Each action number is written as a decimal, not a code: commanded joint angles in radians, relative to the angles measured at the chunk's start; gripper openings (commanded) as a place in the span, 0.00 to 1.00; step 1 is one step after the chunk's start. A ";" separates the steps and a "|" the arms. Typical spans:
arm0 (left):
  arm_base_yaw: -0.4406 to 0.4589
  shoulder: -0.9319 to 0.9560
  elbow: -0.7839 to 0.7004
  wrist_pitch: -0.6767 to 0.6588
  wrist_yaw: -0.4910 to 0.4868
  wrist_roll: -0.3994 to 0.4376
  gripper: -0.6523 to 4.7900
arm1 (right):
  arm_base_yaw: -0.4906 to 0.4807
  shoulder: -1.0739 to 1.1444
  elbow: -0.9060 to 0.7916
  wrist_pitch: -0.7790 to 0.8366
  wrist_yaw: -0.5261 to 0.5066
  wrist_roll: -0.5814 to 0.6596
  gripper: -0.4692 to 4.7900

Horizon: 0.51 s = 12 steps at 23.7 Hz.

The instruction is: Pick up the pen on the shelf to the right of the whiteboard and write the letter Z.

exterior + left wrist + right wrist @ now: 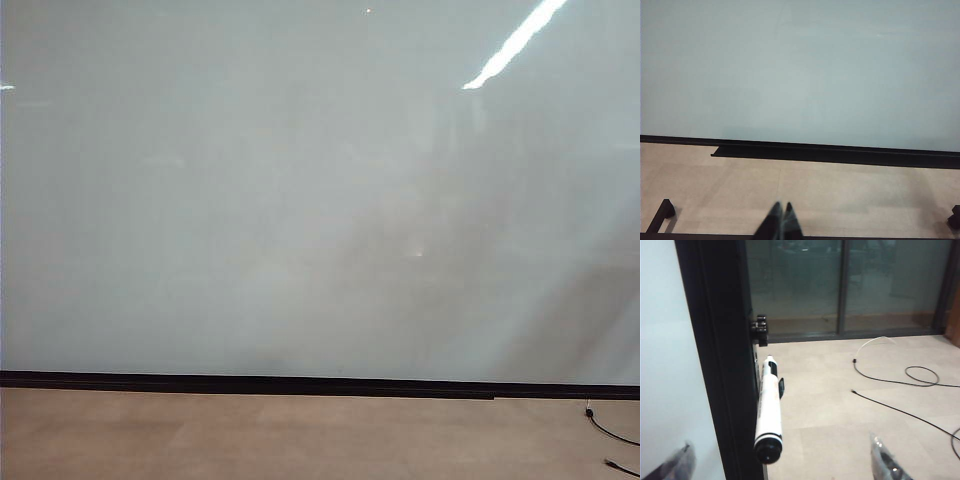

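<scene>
The whiteboard [300, 190] fills the exterior view, with a thin black strip [250, 383] along its lower edge; no gripper shows there and no letter Z is in view. In the right wrist view the pen [768, 405], white-barrelled with a black end cap facing the camera, lies on a narrow shelf [764, 474] along the board's black side frame [720, 340]. My right gripper [780, 442] is open wide, one finger on each side of the pen's near end, not touching it. My left gripper [781, 207] is shut and empty above the floor, pointing at the whiteboard [800, 70].
A black knob [760, 330] sticks out of the frame beyond the pen. Black cables [900, 385] trail over the beige floor to the right of the board, and one cable end [605, 428] shows in the exterior view. Glass doors [840, 285] stand behind.
</scene>
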<state>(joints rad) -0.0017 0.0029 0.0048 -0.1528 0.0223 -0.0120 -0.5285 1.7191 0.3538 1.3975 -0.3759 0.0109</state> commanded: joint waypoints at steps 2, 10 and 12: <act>0.000 0.000 0.002 0.011 0.000 0.004 0.11 | -0.001 0.046 0.051 0.016 -0.046 0.006 1.00; 0.000 0.000 0.002 0.011 0.000 0.004 0.11 | -0.001 0.140 0.154 0.016 -0.108 0.021 1.00; 0.000 0.000 0.002 0.011 0.000 0.004 0.11 | -0.001 0.163 0.174 0.016 -0.121 0.021 1.00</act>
<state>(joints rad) -0.0017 0.0029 0.0048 -0.1528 0.0223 -0.0120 -0.5289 1.8732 0.5182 1.3983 -0.4793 0.0269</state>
